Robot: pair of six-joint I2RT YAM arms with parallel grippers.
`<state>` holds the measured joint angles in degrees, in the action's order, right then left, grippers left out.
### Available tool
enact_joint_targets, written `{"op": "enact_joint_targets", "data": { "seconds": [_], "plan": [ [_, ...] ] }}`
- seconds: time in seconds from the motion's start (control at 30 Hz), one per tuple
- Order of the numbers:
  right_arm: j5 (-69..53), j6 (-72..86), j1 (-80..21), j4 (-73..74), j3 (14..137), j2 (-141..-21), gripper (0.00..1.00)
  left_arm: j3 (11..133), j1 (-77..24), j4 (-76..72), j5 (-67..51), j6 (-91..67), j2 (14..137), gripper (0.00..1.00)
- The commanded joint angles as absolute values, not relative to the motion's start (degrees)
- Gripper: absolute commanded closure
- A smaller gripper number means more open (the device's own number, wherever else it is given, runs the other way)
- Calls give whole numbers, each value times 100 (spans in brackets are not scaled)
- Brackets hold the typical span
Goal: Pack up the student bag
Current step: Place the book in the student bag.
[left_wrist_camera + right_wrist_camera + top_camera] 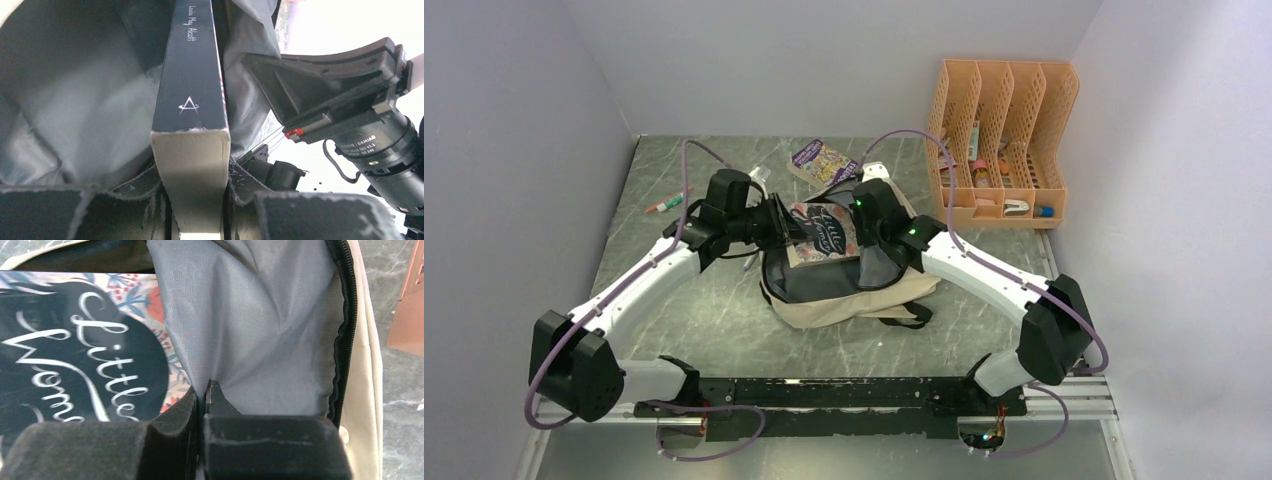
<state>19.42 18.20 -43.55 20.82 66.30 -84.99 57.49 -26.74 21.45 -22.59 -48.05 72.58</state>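
Note:
The student bag (854, 305), beige with dark grey lining, lies open in the middle of the table. My left gripper (786, 225) is shut on a dark "Little Women" book (824, 232), which hangs over the bag's opening. In the left wrist view the fingers (135, 192) clamp the book (192, 100) across its pages, spine outward, with grey lining (75, 100) behind it. My right gripper (202, 395) is shut on a fold of the lining (260, 330) and holds the flap up. The book's cover (75, 350) is at the left, the black zipper (345, 315) at the right.
An orange perforated file organiser (1002, 140) with small items stands at the back right. A purple and yellow book lies behind the bag. A pen (664, 205) lies at the back left. White walls enclose the table on three sides.

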Motion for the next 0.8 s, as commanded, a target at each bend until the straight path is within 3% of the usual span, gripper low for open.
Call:
{"op": "enact_joint_targets", "data": {
  "seconds": [0.0,0.3,0.77],
  "plan": [
    [1827,1916,-4340,1430,6639,-8138,100,5567,-2678,536,-2925,-5086,7404,95],
    [1510,2017,-4316,1253,6538,-8061,100,5030,-2772,-1645,-3484,-5578,8025,95],
    [1105,2208,-4314,1021,6408,-8058,100,4844,-3331,-3252,-3024,-5856,9136,95]
  ]
}}
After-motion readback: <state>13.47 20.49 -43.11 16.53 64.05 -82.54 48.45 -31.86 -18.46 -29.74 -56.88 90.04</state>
